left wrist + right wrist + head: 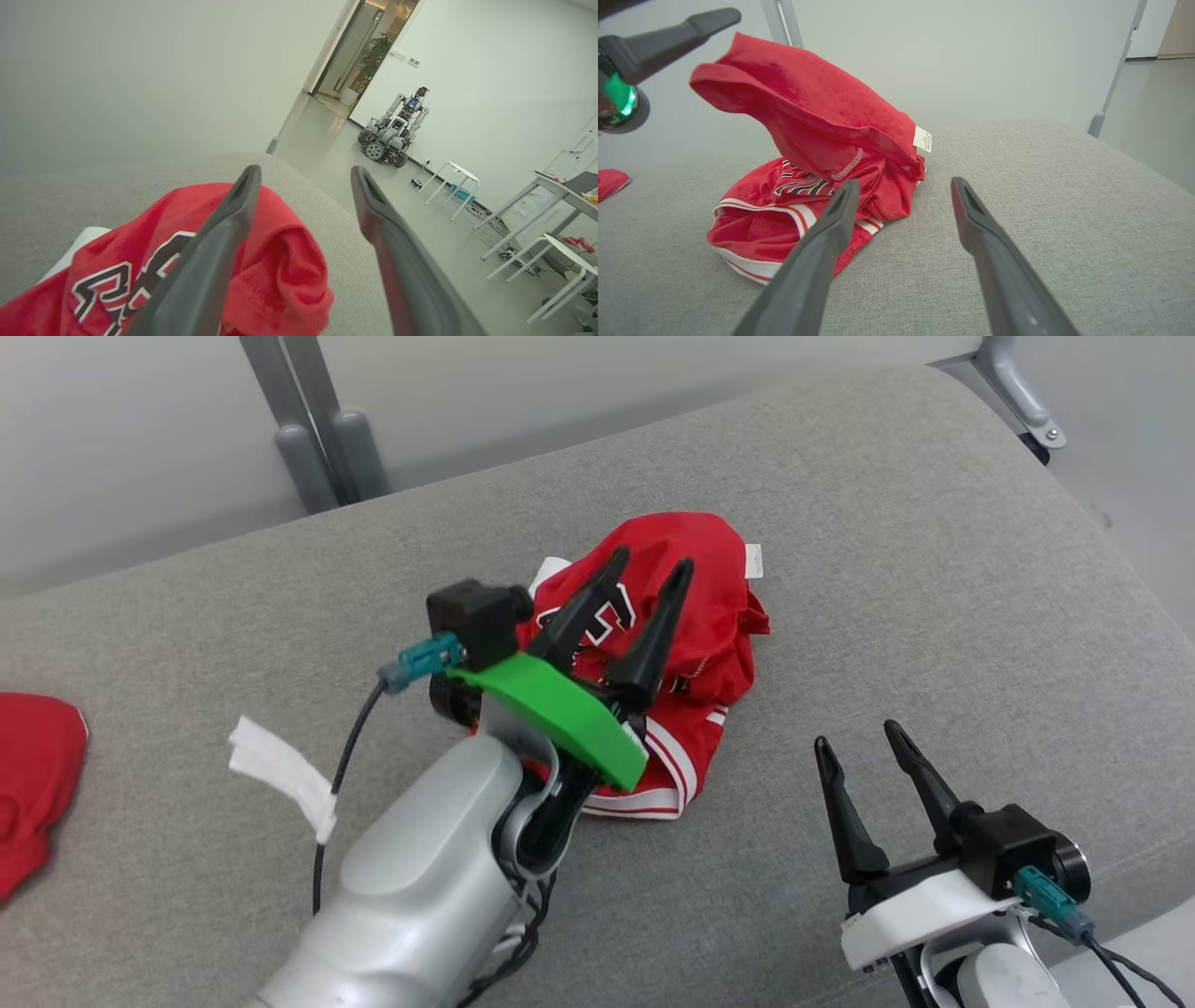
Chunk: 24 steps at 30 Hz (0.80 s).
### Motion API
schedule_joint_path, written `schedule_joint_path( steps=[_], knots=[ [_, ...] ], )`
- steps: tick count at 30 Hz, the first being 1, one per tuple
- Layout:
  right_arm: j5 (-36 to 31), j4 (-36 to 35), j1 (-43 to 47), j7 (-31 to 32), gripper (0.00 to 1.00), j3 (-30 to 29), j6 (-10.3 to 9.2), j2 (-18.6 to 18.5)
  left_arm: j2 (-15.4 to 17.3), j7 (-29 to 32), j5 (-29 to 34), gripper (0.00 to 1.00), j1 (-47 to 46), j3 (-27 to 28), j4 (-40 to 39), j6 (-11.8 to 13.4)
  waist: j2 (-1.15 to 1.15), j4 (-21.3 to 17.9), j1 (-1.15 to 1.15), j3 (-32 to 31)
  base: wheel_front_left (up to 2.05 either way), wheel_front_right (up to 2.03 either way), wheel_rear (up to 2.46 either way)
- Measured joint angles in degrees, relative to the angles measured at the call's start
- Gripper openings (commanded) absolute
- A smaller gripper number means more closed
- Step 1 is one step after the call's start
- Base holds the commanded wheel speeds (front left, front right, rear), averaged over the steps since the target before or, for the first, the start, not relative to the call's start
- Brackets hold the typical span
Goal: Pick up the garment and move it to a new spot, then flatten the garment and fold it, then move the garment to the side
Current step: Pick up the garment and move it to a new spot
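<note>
The pale, smooth silver forearm (420, 887) of the robot's left arm reached in diagonally from the near edge of the head view, carrying a glossy bright green plastic mount (551, 709) and a thin black cable (345, 756). Its left gripper (653, 560) reached over the garment (728, 635) with its two long, dark, tapered fingers (661, 627) spread wide and nothing between them. In the left wrist view the red cloth lay under and beside one finger, not pinched. The right gripper (857, 735) hovered near and to the right, apart from the garment, its jaws also wide and empty. The garment was a red sportswear piece of thin, slightly shiny knit, with white-and-red striped trim, black-and-white lettering and a small white label (753, 560). It sat in a crumpled heap about the middle of a broad grey cushion (934, 569) of coarse woven fabric with rounded edges. In the right wrist view one fold stood up in a soft peak above the pile. A second red cloth (33, 775) lay at the left edge, and a white strip (280, 770) lay between it and the arm. Judging by the heap, the garment rested on the cushion with no grip on it, and the flattening, folding and move to the side all seemed yet to be done.
</note>
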Motion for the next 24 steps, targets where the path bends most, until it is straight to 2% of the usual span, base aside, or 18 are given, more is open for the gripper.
schedule_joint_path(
  steps=[3,5,7,9,12,17,24],
  knots=[
    [-1.13,0.03,2.1,0.0,1.0,-0.86,0.0,-0.02,0.96,-0.63,1.56,1.0,7.25,2.88,-2.96,2.23,0.0,0.95,0.0,-1.52,0.0,0.0,0.0],
    [-1.96,0.02,3.22,0.0,1.0,-1.53,0.0,-0.02,2.25,-0.7,4.19,1.0,13.43,7.62,-6.98,4.02,0.0,1.51,0.0,-2.73,0.0,0.0,0.0],
    [-3.03,-0.33,4.07,0.0,1.0,-2.68,0.0,-0.01,4.41,-0.71,8.78,1.0,20.88,11.52,-10.99,6.04,0.0,2.23,0.0,-4.03,0.0,0.0,0.0],
    [-4.03,-0.87,4.93,0.0,1.0,-3.56,0.0,-0.04,4.94,-0.71,11.33,1.0,28.0,16.75,-14.5,7.54,0.0,3.11,0.0,-4.97,0.0,0.0,0.0],
    [-5.06,-1.48,5.89,0.0,1.0,-5.14,0.01,0.0,5.61,-0.75,18.9,1.0,35.73,23.01,-18.47,9.13,0.0,4.78,0.0,-6.04,0.0,0.0,0.0],
    [-6.47,-1.98,8.0,0.0,1.0,-6.97,0.01,-0.26,2.91,-0.81,27.86,1.0,45.34,33.26,-22.88,8.81,0.0,7.81,0.0,-7.66,0.0,0.0,0.0],
    [-6.98,-2.08,9.93,0.0,1.0,-8.65,0.0,-0.31,0.56,-0.81,38.67,1.0,52.66,40.28,-25.38,4.63,0.0,11.04,0.0,-9.81,0.0,0.0,0.0]
  ],
)
